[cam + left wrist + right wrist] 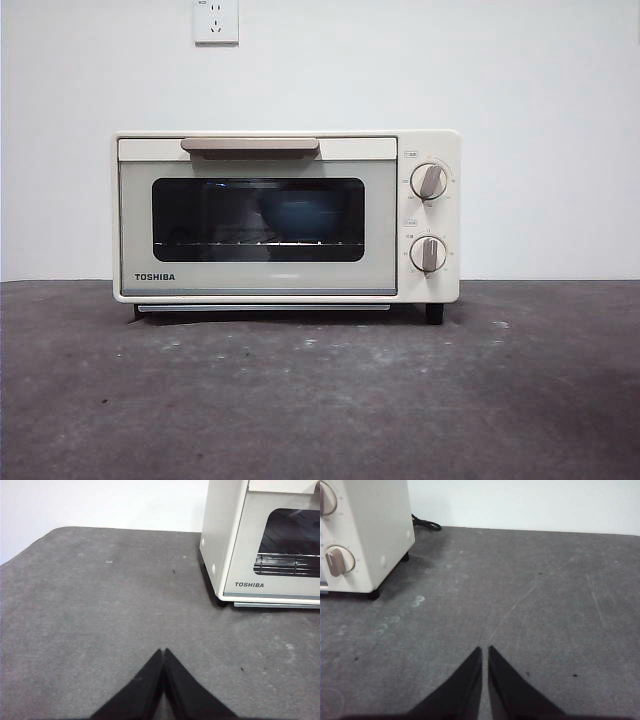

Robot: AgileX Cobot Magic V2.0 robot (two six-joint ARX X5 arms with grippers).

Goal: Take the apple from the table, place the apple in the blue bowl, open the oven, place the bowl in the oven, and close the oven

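The cream-white TOSHIBA oven (286, 215) stands at the back of the table (320, 400) with its door shut. Through the dark glass the blue bowl (303, 215) shows dimly on the rack. The apple is hidden from view. My left gripper (163, 651) hovers shut over bare table, off the oven's (260, 540) logo-side corner. Off the oven's (365, 530) knob side my right gripper (485, 649) is shut too, holding nothing. Neither arm appears in the front view.
Two grey knobs (429, 182) sit on the oven's right panel. A black power cord (426, 524) lies behind the oven near the white wall. A wall socket (216, 20) is above the oven.
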